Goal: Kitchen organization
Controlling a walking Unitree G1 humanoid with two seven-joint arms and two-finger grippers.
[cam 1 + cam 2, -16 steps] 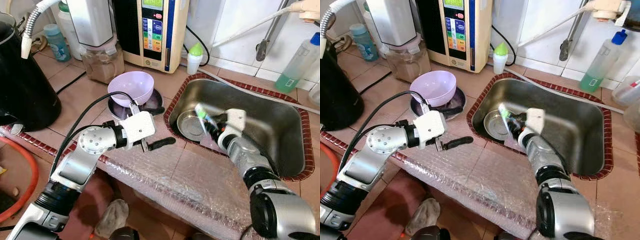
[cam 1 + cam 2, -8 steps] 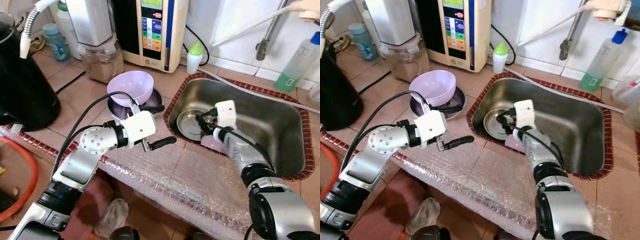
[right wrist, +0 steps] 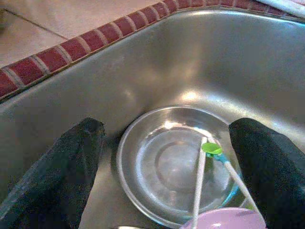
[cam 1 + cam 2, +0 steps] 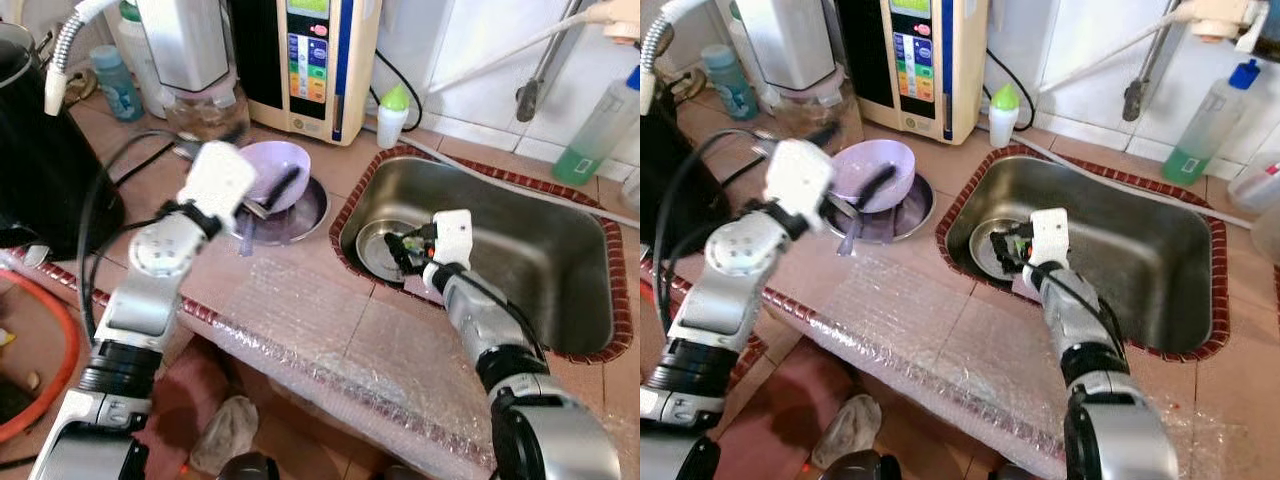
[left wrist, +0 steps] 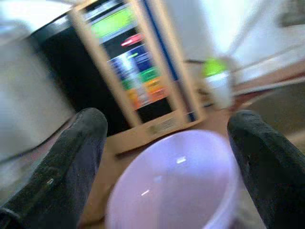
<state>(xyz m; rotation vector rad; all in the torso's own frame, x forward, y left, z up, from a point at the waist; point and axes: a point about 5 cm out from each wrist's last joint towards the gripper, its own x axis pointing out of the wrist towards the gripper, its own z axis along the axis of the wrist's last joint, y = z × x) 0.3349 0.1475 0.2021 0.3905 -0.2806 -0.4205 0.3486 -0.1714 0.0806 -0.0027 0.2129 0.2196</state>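
A lilac bowl stands on a dark plate on the tiled counter left of the steel sink. My left gripper hovers at the bowl's near rim, open, and the bowl lies between its two fingers. My right gripper is down in the sink, open over a shallow steel dish. White sticks with a green tip lie in that dish. A lilac object sits at the dish's edge.
A water machine, a glass jar and a blue bottle line the back. A black pot stands far left. A small green-capped bottle and a soap bottle flank the sink. Bubble wrap covers the front counter.
My left arm swung up from the counter's front edge to the lilac bowl. The green-tipped sticks that were at my right gripper now lie in the steel dish.
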